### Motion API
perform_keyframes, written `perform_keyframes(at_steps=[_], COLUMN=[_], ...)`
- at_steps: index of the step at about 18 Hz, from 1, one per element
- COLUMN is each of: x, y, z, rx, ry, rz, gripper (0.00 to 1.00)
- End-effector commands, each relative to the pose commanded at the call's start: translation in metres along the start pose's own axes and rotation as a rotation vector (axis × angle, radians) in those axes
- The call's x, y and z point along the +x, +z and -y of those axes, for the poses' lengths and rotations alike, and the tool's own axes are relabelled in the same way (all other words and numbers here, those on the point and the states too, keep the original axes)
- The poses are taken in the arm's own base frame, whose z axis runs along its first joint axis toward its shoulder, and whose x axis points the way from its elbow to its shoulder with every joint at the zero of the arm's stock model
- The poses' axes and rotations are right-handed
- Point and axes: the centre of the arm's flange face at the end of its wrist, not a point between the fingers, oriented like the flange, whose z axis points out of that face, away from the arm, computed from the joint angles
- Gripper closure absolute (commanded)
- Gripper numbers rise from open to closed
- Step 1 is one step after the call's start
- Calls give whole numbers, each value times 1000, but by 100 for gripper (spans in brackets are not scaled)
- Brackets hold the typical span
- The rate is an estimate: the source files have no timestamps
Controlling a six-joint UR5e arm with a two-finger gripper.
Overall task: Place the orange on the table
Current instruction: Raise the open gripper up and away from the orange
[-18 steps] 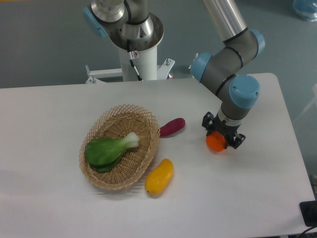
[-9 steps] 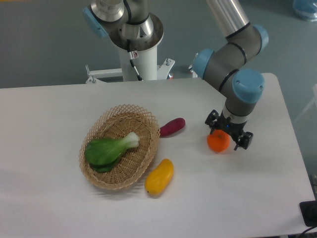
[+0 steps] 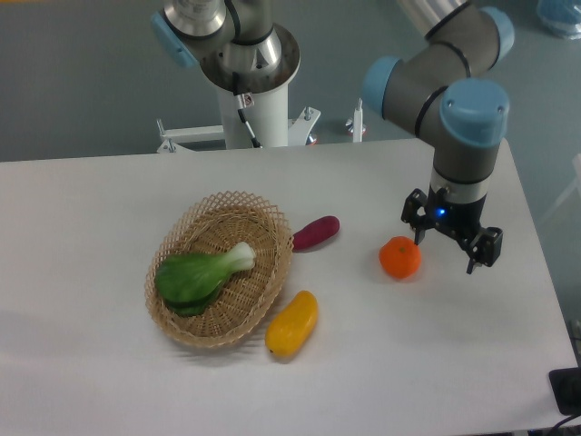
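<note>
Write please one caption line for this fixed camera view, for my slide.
Orange resting on the white table, open gripper raised just beside it, wicker basket nearby.

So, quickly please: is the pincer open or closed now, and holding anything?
Pincer: open, holding nothing; the orange sits on the table beside it.

Matt white table [image 3: 109, 363], woven wicker basket [image 3: 272, 263], smooth orange [image 3: 399, 257].
</note>
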Motion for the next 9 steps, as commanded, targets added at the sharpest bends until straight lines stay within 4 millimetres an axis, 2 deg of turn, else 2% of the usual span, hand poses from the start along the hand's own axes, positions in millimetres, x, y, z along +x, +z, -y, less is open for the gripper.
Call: perform_keyframes(at_steps=[3,7,9], x=[2,0,-1], y=[-37,-57,-56], z=[13,13,6], rx=[5,32,26], ry=[16,57,96], rz=[-11,3,-4], gripper=[0,0,0])
